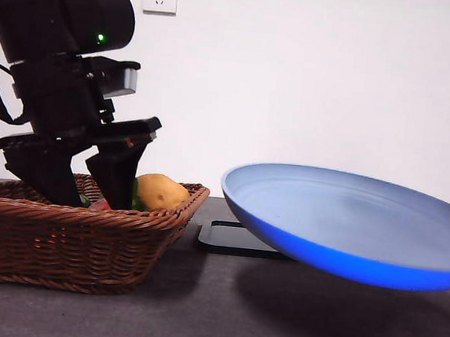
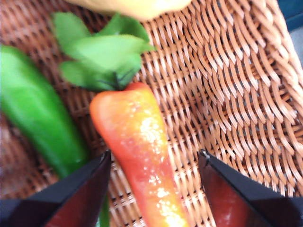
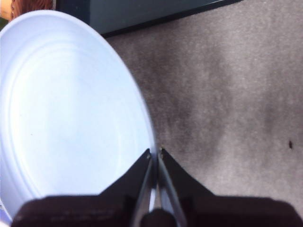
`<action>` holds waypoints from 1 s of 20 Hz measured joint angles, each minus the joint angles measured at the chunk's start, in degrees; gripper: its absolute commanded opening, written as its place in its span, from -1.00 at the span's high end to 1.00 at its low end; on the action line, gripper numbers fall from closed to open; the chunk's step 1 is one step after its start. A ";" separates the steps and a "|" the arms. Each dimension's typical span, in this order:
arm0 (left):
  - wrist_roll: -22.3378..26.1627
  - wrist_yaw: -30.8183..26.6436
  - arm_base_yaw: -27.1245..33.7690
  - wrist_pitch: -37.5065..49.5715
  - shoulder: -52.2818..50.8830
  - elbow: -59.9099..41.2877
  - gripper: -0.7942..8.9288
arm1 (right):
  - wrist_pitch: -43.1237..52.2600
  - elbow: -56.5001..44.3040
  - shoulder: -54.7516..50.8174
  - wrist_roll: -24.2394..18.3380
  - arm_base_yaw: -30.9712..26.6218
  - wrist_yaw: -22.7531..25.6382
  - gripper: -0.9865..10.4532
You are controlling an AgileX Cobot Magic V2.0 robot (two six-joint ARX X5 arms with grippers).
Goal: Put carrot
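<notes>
Blue plate [image 1: 346, 226] held tilted above the table, beside the wicker basket [image 1: 61, 241]; right gripper [image 3: 155, 158] pinched on its rim. Left gripper [image 2: 154, 165] down in the basket, jaws spread either side of the carrot [image 2: 139, 146], not yet closed. Carrot lies on the basket floor, green pepper [image 2: 35, 118] beside it, potato [image 1: 160, 190] near.

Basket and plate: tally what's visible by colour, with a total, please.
Red-orange: 1, the carrot
Green: 1, a long green vegetable
Yellow-brown: 1, the potato
Brown: 1, the wicker basket
Blue: 1, the plate, held off the table by the right gripper
Total: 5
</notes>
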 measured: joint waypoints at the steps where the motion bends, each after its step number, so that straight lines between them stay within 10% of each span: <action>1: 0.00 0.02 -0.07 0.09 0.35 0.13 0.17 | 0.00 0.00 0.00 0.00 0.00 0.00 0.82; 7: 0.48 -0.31 -0.09 -0.68 0.68 0.20 0.63 | 0.00 0.00 0.00 0.00 0.00 0.00 0.82; 14: 1.36 1.75 -0.09 -1.95 -1.62 0.13 0.64 | 0.02 0.00 0.00 0.00 0.00 0.00 0.82; 20: 0.37 23.02 -1.05 2.99 -13.55 0.13 0.64 | 0.02 0.00 0.00 0.22 0.00 0.00 0.82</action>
